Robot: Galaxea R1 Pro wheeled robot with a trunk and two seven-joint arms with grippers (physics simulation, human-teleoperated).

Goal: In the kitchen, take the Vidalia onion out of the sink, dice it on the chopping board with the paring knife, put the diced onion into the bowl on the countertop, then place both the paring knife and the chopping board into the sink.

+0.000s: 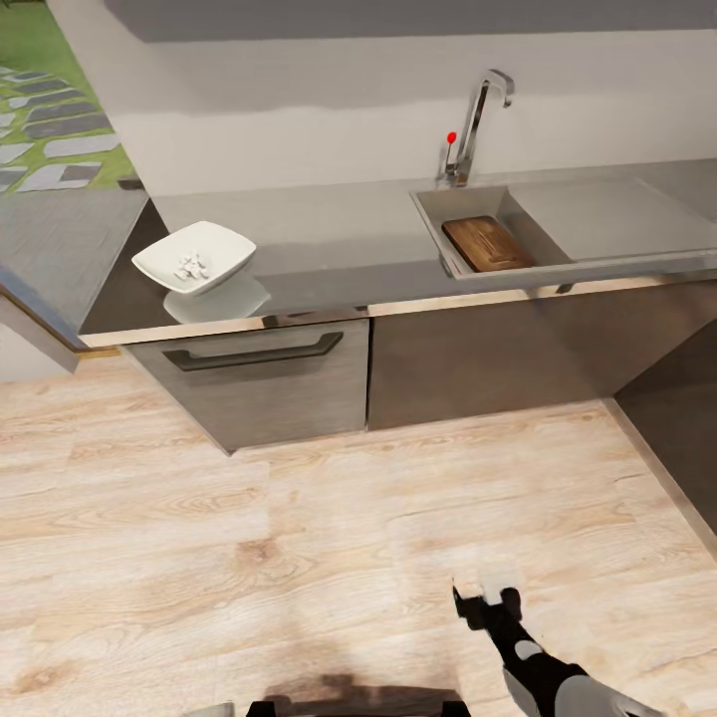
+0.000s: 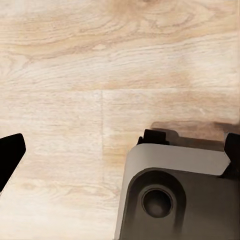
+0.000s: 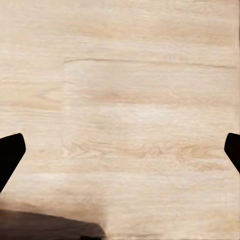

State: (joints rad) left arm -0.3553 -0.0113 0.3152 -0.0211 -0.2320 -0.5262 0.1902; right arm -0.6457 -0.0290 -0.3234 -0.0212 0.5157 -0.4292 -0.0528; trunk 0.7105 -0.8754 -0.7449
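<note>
Grey countertop [image 1: 329,249] ran along the wall above dark cabinets. On its left end sat the white bowl [image 1: 195,257] holding small pale pieces, probably diced onion. To the right, the brown chopping board [image 1: 488,243] lay inside the steel sink [image 1: 597,224] below the faucet [image 1: 476,124]. The right gripper [image 1: 486,597] hung low over the wooden floor [image 1: 299,558], fingers spread wide, holding nothing. The left gripper [image 2: 120,150] showed one dark fingertip; its opening could not be told.

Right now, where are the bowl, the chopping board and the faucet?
bowl [image 1: 221,246], head view, on its white right-hand wall.
chopping board [image 1: 487,243], head view, middle of its wooden face, inside the sink.
faucet [image 1: 476,124], head view, on its upright chrome neck.
</note>
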